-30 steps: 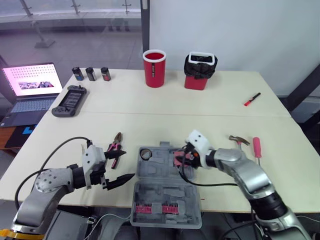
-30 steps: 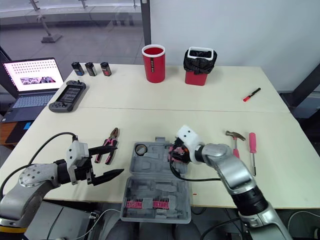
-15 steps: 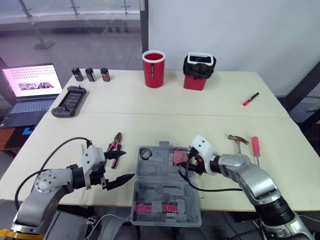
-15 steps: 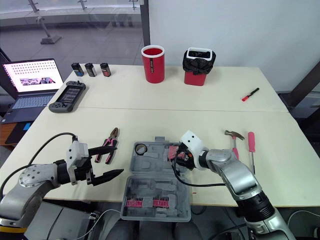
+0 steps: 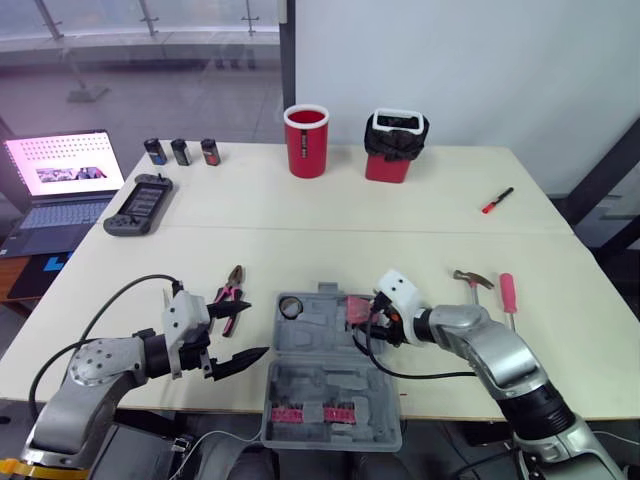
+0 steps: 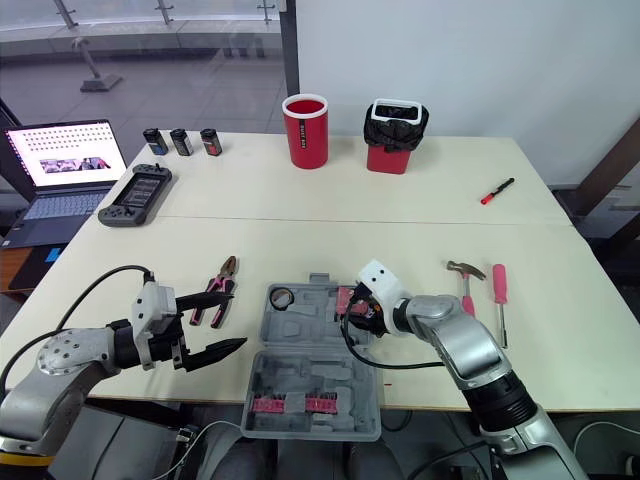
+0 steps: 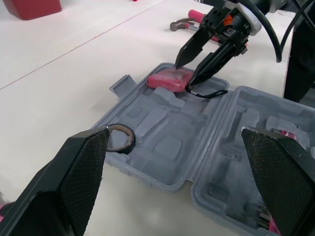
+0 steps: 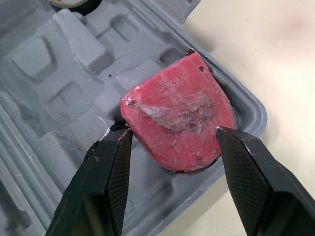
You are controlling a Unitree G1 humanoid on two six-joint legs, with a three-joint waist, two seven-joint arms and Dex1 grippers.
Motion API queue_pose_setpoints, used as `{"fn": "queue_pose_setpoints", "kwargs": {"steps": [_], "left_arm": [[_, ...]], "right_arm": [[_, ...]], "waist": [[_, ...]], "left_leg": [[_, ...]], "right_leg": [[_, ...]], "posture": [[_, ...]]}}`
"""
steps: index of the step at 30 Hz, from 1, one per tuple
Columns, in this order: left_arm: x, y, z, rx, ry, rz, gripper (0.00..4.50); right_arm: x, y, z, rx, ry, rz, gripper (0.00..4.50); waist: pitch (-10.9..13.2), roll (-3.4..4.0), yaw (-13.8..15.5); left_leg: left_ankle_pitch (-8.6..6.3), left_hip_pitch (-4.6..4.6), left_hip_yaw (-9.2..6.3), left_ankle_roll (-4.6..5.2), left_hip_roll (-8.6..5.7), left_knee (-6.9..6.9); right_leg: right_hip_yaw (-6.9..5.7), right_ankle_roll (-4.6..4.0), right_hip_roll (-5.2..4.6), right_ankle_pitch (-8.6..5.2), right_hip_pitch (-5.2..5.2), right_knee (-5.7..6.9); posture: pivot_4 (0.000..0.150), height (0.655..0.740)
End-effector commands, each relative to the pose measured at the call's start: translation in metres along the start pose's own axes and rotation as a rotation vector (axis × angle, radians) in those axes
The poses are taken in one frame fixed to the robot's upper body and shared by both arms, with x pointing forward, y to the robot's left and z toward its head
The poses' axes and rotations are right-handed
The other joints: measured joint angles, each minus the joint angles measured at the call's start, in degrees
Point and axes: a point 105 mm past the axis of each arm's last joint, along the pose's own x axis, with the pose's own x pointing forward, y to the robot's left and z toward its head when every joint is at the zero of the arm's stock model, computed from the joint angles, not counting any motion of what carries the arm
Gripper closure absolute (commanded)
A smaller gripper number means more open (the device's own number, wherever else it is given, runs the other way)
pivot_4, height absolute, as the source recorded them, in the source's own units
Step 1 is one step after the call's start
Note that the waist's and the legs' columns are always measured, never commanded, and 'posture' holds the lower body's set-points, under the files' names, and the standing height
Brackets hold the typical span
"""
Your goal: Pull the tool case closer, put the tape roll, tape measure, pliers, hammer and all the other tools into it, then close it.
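**Tool case** (image 5: 322, 385) – grey, lying open flat at lower centre of the head views, at the front edge of the surface (image 5: 350, 235). The half lower in the frame carries a row of pink bits (image 5: 315, 413).

**Tape roll** (image 5: 291, 305) – seated in the upper-left corner pocket of the case's upper half.

**Tape measure** (image 8: 177, 113) – pink, scuffed, lying in the upper-right corner pocket of the same half.

**Right end effector** (image 8: 173, 133) – over the tape measure, its black fingers (image 8: 110, 182) spread apart, one on each side of the pink body. It grips nothing; whether a fingertip touches the housing cannot be told.

**Left end effector** (image 5: 240, 333) – lower left of the head views, just left of the case, spread wide and empty.

**Pliers** (image 5: 230, 293) – pink-handled, on the surface left of the case, beside the upper finger of the left end effector.

**Hammer** (image 5: 470, 280) – on the surface right of the case, outside it.

**Screwdriver** (image 5: 510, 292) – pink handle, just right of the hammer.

**Other items, upper part of the frame:**
- red cup (image 5: 307, 138)
- red bin with black liner (image 5: 394, 145)
- red marker (image 5: 498, 200) at right
- three small canisters (image 5: 180, 151)
- handheld console (image 5: 138, 200)
- open laptop (image 5: 60, 180) at left
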Motion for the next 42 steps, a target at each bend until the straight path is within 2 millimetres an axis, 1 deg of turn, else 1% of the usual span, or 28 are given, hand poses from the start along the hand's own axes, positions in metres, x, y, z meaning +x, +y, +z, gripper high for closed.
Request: {"fn": "queue_pose_setpoints", "kwargs": {"steps": [1,3,5,8,13,15,16,19,22,24,27,31,39,40,42], "left_arm": [[-0.005,0.003,0.007,0.04,-0.008,0.016,0.0],[-0.004,0.003,0.007,0.039,-0.008,0.016,0.0],[-0.004,0.003,0.007,0.04,-0.009,0.016,0.0],[-0.004,0.003,0.007,0.04,-0.008,0.015,0.0],[-0.004,0.003,0.007,0.041,-0.008,0.011,0.0],[-0.004,0.003,0.007,0.041,-0.008,0.012,0.0],[-0.003,0.003,0.007,0.041,-0.01,0.012,0.0],[-0.002,0.003,0.008,0.04,-0.014,0.013,0.0],[-0.002,0.003,0.008,0.04,-0.016,0.016,0.0],[-0.002,0.003,0.008,0.04,-0.016,0.018,0.0],[-0.004,0.003,0.008,0.038,-0.014,0.022,0.0],[-0.004,0.001,0.007,0.033,-0.013,0.021,0.0],[-0.002,0.001,0.007,0.035,-0.014,0.019,0.0],[-0.002,0.001,0.007,0.035,-0.014,0.019,0.0],[-0.001,0.002,0.007,0.036,-0.014,0.019,0.0]], "right_arm": [[0.001,0.003,-0.011,-0.004,0.054,0.017,1.68],[-0.001,0.003,-0.005,-0.026,0.042,0.02,1.68],[-0.007,0.004,0.013,-0.061,-0.008,0.034,1.68],[-0.016,0.009,0.034,-0.093,-0.068,0.062,1.68],[-0.021,0.016,0.053,-0.094,-0.122,0.093,1.68],[-0.021,0.016,0.057,-0.086,-0.131,0.09,1.68],[-0.017,0.014,0.058,-0.072,-0.132,0.076,1.68],[-0.006,0.006,0.05,-0.052,-0.102,0.026,1.68],[0.0,-0.002,0.039,-0.029,-0.08,-0.001,1.68],[0.001,-0.003,0.036,-0.028,-0.081,-0.004,1.68],[-0.002,0.003,0.039,-0.031,-0.109,0.028,2.48],[-0.004,0.005,0.041,-0.038,-0.125,0.038,4.37],[0.003,0.002,0.031,-0.032,-0.101,0.012,4.37],[0.005,0.002,0.029,-0.029,-0.095,0.009,4.37],[0.01,-0.001,0.016,-0.015,-0.043,-0.012,4.37]], "waist": [[0.0,0.0,0.03],[0.01,0.02,0.06],[0.02,0.03,0.08],[0.11,0.15,0.1],[0.17,0.23,0.08],[0.17,0.23,0.09],[0.17,0.23,0.1],[0.18,0.23,0.08],[0.19,0.25,0.15],[0.19,0.25,0.13],[0.2,0.26,0.1],[0.2,0.27,0.0],[0.2,0.27,0.11],[0.2,0.28,0.1],[0.2,0.28,0.09]], "left_leg": [[0.0,-0.02,0.0,0.0,0.0,0.05],[0.0,-0.07,0.0,0.0,0.0,0.13],[0.0,-0.12,0.0,0.0,-0.01,0.17],[0.0,-0.17,0.0,0.0,-0.01,0.17],[0.0,-0.19,-0.02,0.0,0.0,0.11],[-0.01,-0.19,-0.01,0.0,-0.01,0.11],[-0.01,-0.19,-0.01,0.0,-0.01,0.12],[-0.01,-0.19,-0.01,0.0,-0.01,0.14],[0.0,-0.2,0.0,0.0,-0.02,0.18],[0.0,-0.2,0.01,0.0,-0.03,0.17],[-0.01,-0.21,0.0,0.0,-0.02,0.13],[-0.01,-0.21,0.0,0.0,-0.01,0.12],[-0.01,-0.21,0.01,0.0,-0.02,0.18],[-0.01,-0.21,0.01,0.0,-0.02,0.18],[-0.01,-0.21,0.01,0.0,-0.02,0.17]], "right_leg": [[0.0,0.0,0.0,0.0,0.0,0.01],[0.0,0.0,-0.01,0.0,-0.01,0.01],[0.0,0.01,-0.02,0.01,-0.03,0.01],[0.0,0.1,-0.02,0.06,-0.08,0.01],[-0.01,0.19,0.01,0.1,-0.15,0.02],[-0.01,0.2,0.0,0.1,-0.14,0.02],[-0.01,0.19,-0.01,0.1,-0.14,0.02],[-0.01,0.18,-0.01,0.1,-0.14,0.02],[-0.01,0.17,-0.02,0.09,-0.12,0.02],[0.0,0.17,-0.03,0.09,-0.12,0.02],[0.0,0.2,-0.02,0.1,-0.15,0.02],[0.0,0.22,0.0,0.11,-0.18,0.05],[0.0,0.18,-0.02,0.09,-0.14,0.05],[0.0,0.18,-0.01,0.09,-0.14,0.05],[0.0,0.18,-0.01,0.1,-0.15,0.05]], "posture": [[0.15,0.7387],[0.15,0.7387],[0.15,0.7387],[0.15,0.7387],[0.15,0.7387],[0.15,0.7387],[0.15,0.7387],[0.15,0.7387],[0.15,0.7387],[0.15,0.7387],[0.15,0.7387],[0.15,0.7387],[0.15,0.7387],[0.15,0.7387],[0.15,0.7387]]}}
